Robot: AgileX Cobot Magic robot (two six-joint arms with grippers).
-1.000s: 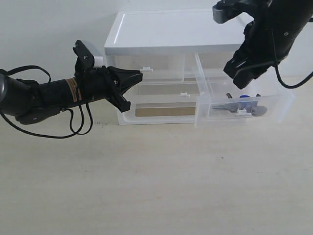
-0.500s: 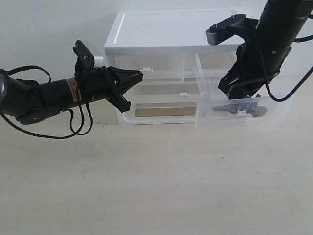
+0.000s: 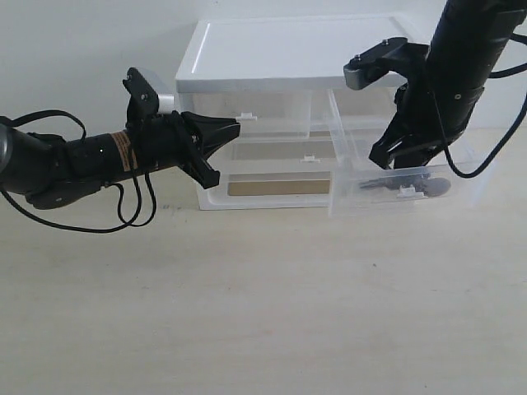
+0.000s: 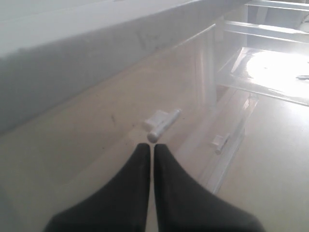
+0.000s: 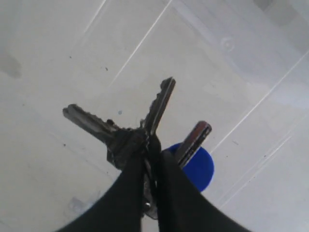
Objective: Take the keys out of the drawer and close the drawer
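Keys (image 5: 120,140) are sitting in the open drawer (image 3: 482,183), the right end effector (image 5: 150,151) clamping them; the left end effector (image 4: 151,147) is hovering, pinched together, beside the cabinet (image 3: 288,58).

White cabinet (image 3: 280,53) — on beige table (image 3: 263,313)

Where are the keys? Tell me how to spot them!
Find the white cabinet. Its right-hand clear drawer is pulled out, and the keys are inside. They're silver, with a round blue fob, pinched by the black right gripper.
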